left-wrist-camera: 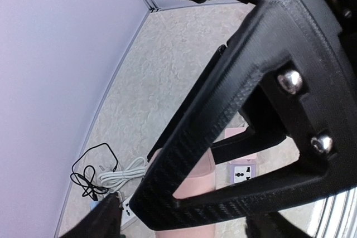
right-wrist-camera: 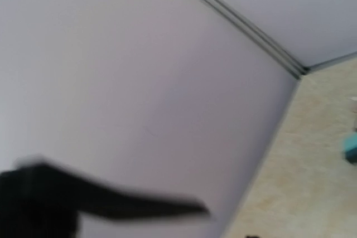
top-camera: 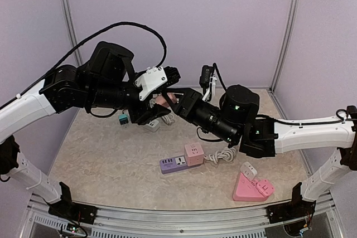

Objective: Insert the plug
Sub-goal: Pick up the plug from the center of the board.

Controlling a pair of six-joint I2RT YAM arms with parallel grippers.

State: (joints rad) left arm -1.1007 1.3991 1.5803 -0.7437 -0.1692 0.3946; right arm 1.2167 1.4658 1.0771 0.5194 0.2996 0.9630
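Over the beige tabletop (top-camera: 100, 149), the left gripper (top-camera: 158, 107) and right gripper (top-camera: 172, 100) meet at a pink plug (top-camera: 163, 101), seemingly mid-handover. The right gripper holds it. Next it needs aligning over the purple power strip (top-camera: 172, 164).

Both arms share one build. Left arm (top-camera: 67, 90) and right arm (top-camera: 240, 110): chunky black joint housings joined by smooth white links (top-camera: 312, 132). Black clamp bases (top-camera: 67, 204) sit on the metal rail (top-camera: 167, 213) at the desk's (top-camera: 111, 154) near edge.
Left: thick black cable (top-camera: 128, 24) arcs off the upper housing, and a white printed bracket (top-camera: 150, 82) with small holes is on the wrist.
Right: green LED (top-camera: 234, 106) on the round housing, thin black lead (top-camera: 301, 122) along the white link, black wrist camera (top-camera: 207, 76).
Left wrist view: end effector finger (left-wrist-camera: 223, 110), black layered print, triangular cut-out, two bright dome-head screws (left-wrist-camera: 290, 81). Can't tell whose.
Right wrist view: one dark fingertip (right-wrist-camera: 111, 207), blurred.
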